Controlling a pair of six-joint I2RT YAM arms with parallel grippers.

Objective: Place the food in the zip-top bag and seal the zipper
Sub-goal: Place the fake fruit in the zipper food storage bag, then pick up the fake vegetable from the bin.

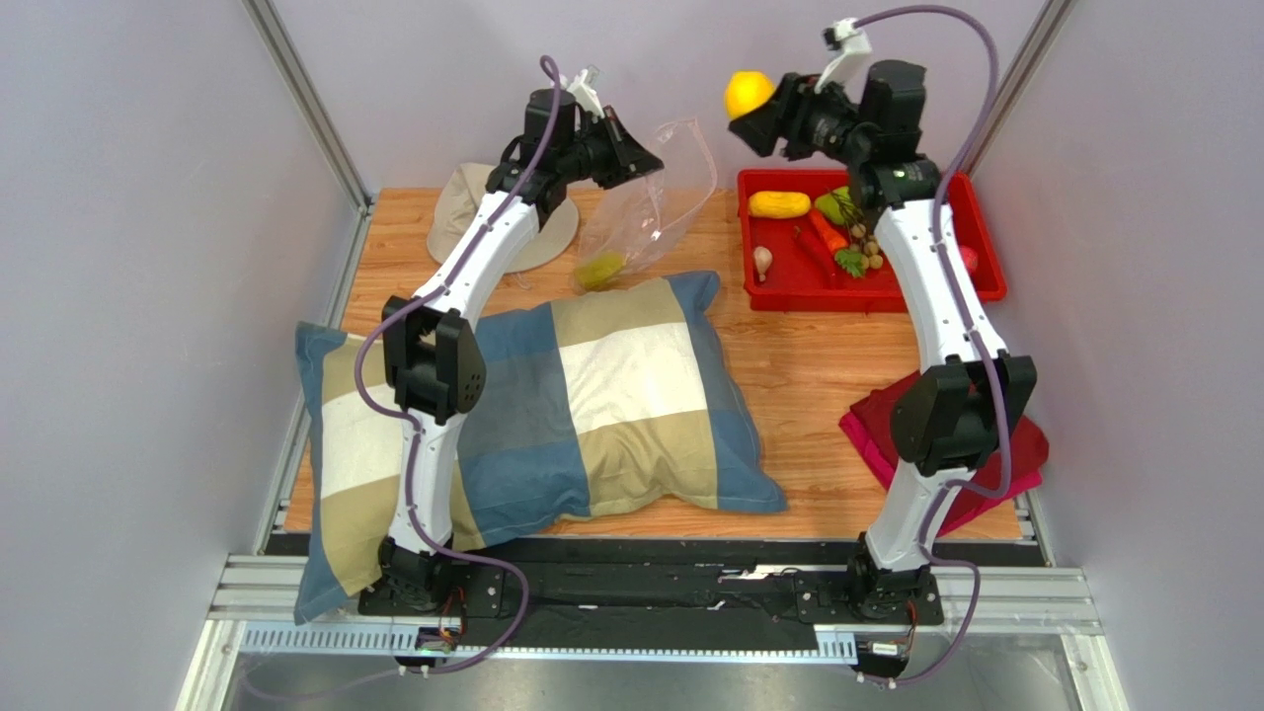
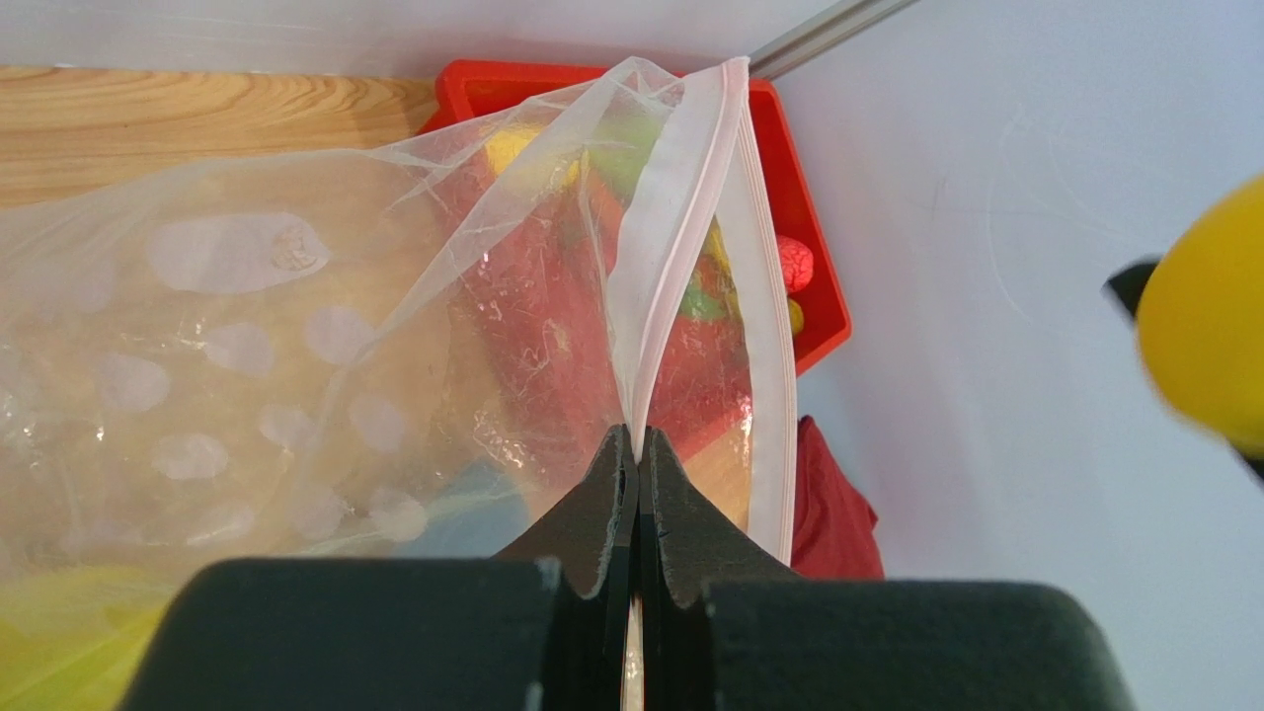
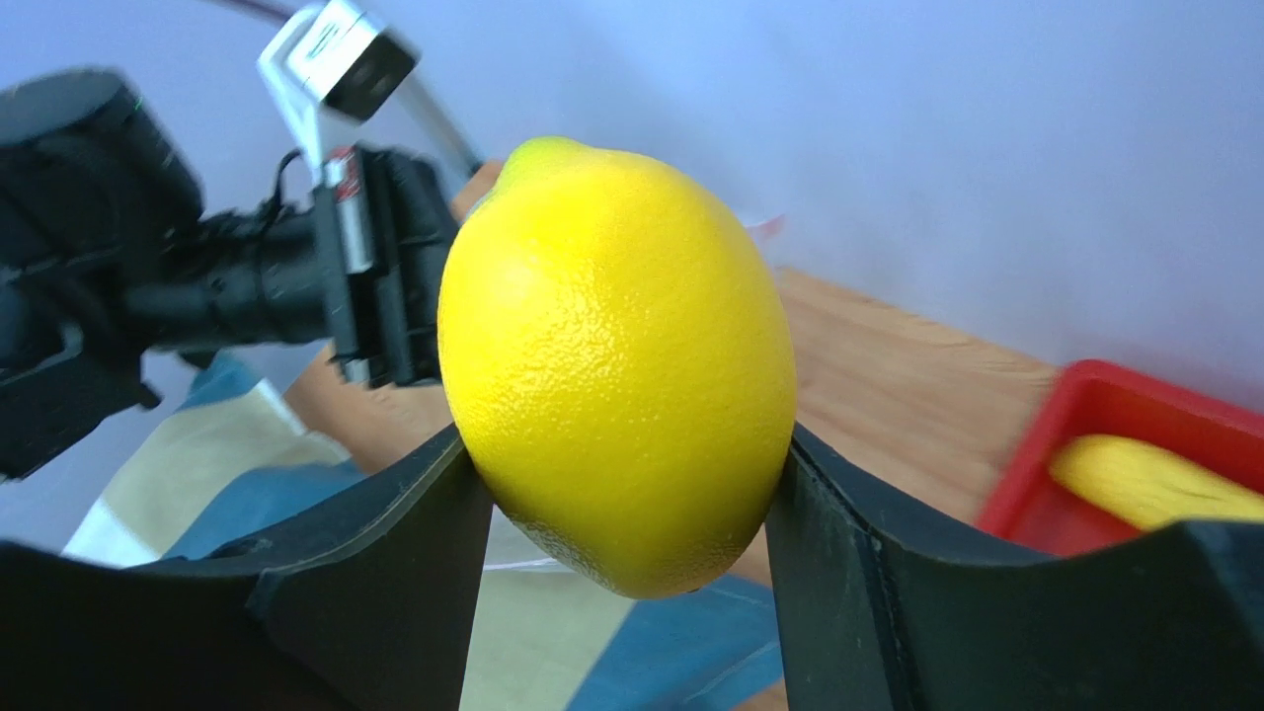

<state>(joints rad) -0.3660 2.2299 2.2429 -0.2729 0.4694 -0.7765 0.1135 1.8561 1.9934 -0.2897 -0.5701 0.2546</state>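
My left gripper (image 1: pixel 649 160) is shut on the pale pink zipper (image 2: pixel 671 252) of the clear zip-top bag (image 1: pixel 653 208) and holds the bag's mouth up above the table's far edge. A green piece (image 1: pixel 600 270) lies in the bag's bottom. My right gripper (image 1: pixel 746 111) is shut on a yellow lemon (image 3: pixel 616 371) and holds it in the air, just right of the bag's mouth; the lemon also shows in the top view (image 1: pixel 748 94) and at the left wrist view's right edge (image 2: pixel 1205 334). The remaining food, a yellow piece (image 1: pixel 779 205), an orange carrot (image 1: pixel 828 231) and green pieces (image 1: pixel 835 205), lies in the red tray (image 1: pixel 985 252).
A checked pillow (image 1: pixel 594 400) covers the table's left and middle. A beige bucket hat (image 1: pixel 460 208) lies at the back left, behind my left arm. A dark red cloth (image 1: pixel 876 430) lies at the front right under my right arm. Grey walls close in on three sides.
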